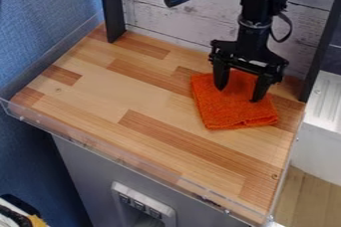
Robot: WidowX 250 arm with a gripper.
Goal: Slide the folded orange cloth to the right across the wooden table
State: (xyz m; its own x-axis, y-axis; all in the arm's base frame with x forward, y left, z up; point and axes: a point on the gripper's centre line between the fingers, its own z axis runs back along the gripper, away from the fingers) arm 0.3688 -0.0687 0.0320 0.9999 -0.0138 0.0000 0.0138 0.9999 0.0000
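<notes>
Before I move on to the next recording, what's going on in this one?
A robot arm hangs down over a wooden counter, its gripper open and pointing down at an orange cloth. The cloth lies roughly folded on the counter, towards its back right in the picture. The fingertips are right at the cloth, one on each side of its middle; whether they touch it, I can't tell.
</notes>
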